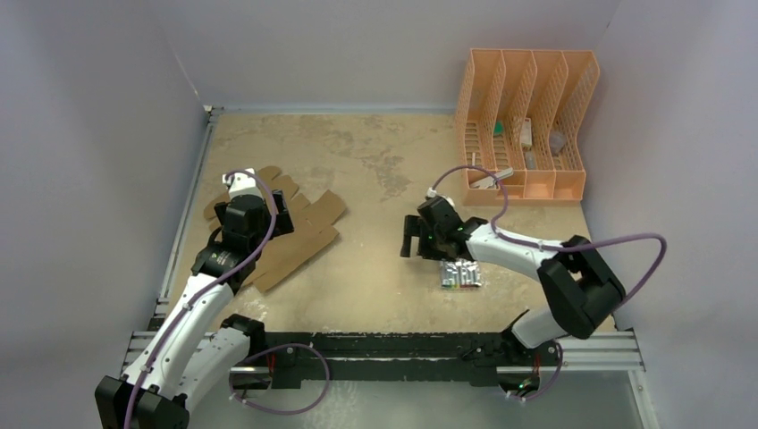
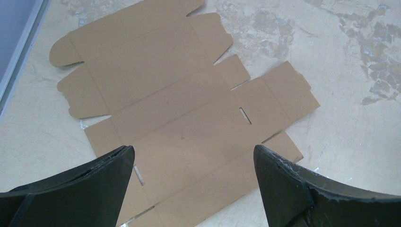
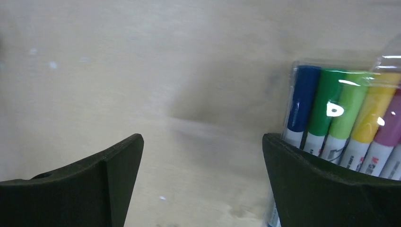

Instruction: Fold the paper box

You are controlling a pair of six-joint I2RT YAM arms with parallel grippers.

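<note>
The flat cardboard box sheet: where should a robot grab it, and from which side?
Probably an outer flap of the paper box, approached low from beyond that edge. The sheet lies flat, so only free edges offer a pinch. The left gripper hangs above it, jaws open.

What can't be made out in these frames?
- Flat brown cardboard sheet: top view, left arm covers its middle.
- Clear pack of coloured markers: right wrist view, frame edge and tool finger crop it.
- Orange plastic file rack: top view, contents too small.
</note>
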